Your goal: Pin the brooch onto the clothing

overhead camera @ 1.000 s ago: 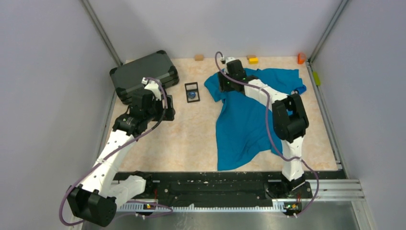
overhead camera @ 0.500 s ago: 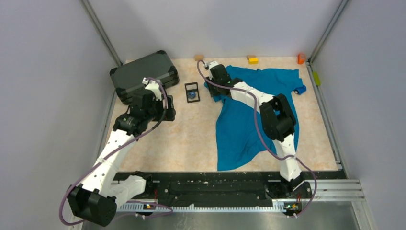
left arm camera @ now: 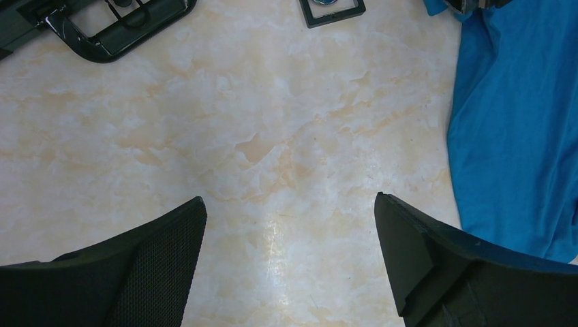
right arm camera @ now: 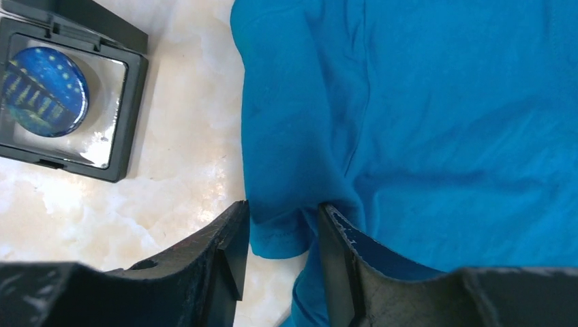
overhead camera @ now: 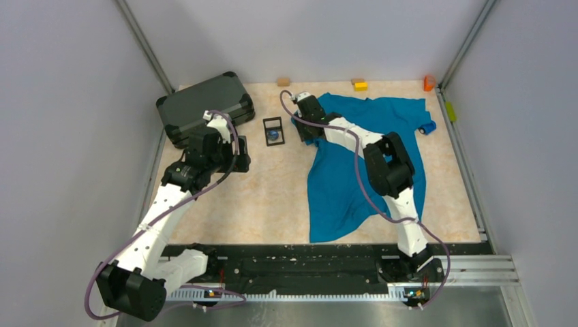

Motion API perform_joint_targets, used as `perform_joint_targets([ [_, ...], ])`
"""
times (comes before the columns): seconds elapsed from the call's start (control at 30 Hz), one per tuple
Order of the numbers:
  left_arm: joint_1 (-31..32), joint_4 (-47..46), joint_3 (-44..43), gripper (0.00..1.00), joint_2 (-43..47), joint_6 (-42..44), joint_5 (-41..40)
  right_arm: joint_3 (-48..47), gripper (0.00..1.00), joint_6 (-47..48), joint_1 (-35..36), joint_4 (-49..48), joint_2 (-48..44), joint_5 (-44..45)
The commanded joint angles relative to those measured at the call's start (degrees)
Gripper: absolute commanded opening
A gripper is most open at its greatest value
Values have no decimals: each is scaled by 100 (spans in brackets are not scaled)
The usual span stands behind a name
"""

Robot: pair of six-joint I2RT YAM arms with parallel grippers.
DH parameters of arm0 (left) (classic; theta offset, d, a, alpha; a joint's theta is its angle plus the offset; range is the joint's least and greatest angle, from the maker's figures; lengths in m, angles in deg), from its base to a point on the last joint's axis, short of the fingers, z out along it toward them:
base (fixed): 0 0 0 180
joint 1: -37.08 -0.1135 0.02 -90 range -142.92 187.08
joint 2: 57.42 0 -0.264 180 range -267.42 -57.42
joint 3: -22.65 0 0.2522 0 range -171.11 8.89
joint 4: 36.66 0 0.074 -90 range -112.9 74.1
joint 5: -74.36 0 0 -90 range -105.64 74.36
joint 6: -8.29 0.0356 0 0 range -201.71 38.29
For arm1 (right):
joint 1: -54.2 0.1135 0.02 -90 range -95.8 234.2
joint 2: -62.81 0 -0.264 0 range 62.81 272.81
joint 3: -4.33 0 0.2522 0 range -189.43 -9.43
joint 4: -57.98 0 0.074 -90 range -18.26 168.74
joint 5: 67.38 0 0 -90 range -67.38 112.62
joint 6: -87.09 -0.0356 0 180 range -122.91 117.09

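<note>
The teal-blue T-shirt lies spread on the right half of the table. My right gripper is at its left sleeve. In the right wrist view the gripper is partly open around a bunched fold of the sleeve edge, with fabric touching both fingers. The brooch, a round dark blue disc, lies inside a black rectangular frame just left of the sleeve; it also shows in the top view. My left gripper is open and empty over bare tabletop, left of the shirt.
A dark grey hard case stands at the back left, its handle near my left gripper. A blue toy car lies by the shirt's right sleeve. Small yellow, tan and orange pieces line the back wall.
My right gripper has swung left from the shirt's collar area to the left sleeve edge and lowered onto it. The left arm has not moved.
</note>
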Motion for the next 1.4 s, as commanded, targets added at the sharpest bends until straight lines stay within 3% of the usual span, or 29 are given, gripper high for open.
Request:
perform_joint_targets([
  [0.0,-25,-204,13,96,3,-34,54,-260,45,-89,56,39,125,89],
  [0.13,-25,-205,13,96,3,-36,56,-260,48,-94,82,49,180,-53],
  [0.37,-25,-204,13,96,3,-34,56,-273,46,-112,151,36,266,-202],
  [0.5,-26,-198,13,96,4,-34,55,-304,29,-162,154,42,298,-152],
  [0.63,-25,-191,13,96,12,-34,58,-390,23,-170,154,105,326,-145],
  [0.73,-25,-196,13,96,23,-34,56,-455,0,-256,154,223,285,-295],
  [1.03,-25,-207,22,96,40,-34,56,-87,0,-1113,145,-3,-596,-1730],
  [1.37,-25,-229,30,96,45,-25,329,426,2,-2190,112,-826,-664,-2690],
])
